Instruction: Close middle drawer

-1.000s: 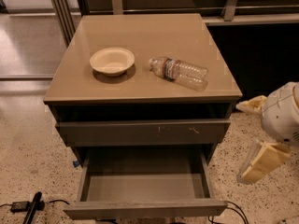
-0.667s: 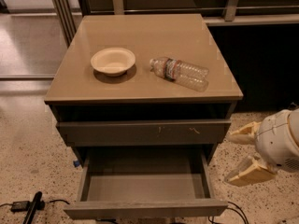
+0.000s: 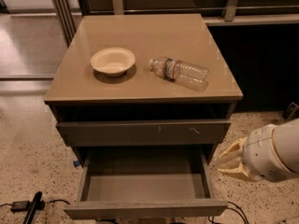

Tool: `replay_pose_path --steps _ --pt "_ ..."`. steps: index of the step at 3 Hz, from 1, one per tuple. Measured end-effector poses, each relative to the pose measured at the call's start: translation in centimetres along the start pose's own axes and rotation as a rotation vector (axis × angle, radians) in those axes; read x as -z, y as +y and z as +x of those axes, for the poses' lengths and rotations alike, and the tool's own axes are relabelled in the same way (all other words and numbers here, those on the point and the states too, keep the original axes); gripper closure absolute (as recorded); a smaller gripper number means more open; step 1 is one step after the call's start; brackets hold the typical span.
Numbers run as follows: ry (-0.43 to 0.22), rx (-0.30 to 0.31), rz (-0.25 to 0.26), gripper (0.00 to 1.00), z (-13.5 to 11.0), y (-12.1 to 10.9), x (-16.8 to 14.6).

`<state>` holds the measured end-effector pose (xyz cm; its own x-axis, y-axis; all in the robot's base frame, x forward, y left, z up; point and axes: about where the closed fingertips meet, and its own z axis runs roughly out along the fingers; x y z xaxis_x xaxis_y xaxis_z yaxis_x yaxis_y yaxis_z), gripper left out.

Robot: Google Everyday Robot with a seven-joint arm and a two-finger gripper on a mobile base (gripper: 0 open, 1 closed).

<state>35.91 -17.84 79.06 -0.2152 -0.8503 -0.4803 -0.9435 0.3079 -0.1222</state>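
Note:
The middle drawer (image 3: 145, 186) is pulled far out of the cabinet, low in the camera view. Its smooth grey inside holds nothing, and its plain front panel (image 3: 145, 209) is near the bottom edge. My gripper (image 3: 224, 164), with cream fingers (image 3: 232, 153) on a white wrist, hangs just right of the drawer's right side wall, roughly level with it. It is nearly closed and holds nothing. It does not touch the drawer.
Above the open drawer is a shut drawer front with pale scratch marks (image 3: 177, 130). The cabinet top (image 3: 140, 31) carries a cream bowl (image 3: 112, 61) and a plastic bottle (image 3: 180, 72) lying on its side. Cables (image 3: 28, 204) lie on the floor at the left.
My gripper has moved left and a little down, from well right of the cabinet to close beside the open drawer's right side. The drawer, bowl and bottle have not moved.

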Motion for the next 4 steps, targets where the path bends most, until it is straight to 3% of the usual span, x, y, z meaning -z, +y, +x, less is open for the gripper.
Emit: replay_pose_path --steps 1,2,4 --pt "0.0 0.001 -0.003 1.0 0.0 0.0 0.0" --pt "0.0 0.001 -0.003 1.0 0.0 0.0 0.0" --pt "-0.046 -0.095 0.023 1.0 6.0 1.7 -10.0"
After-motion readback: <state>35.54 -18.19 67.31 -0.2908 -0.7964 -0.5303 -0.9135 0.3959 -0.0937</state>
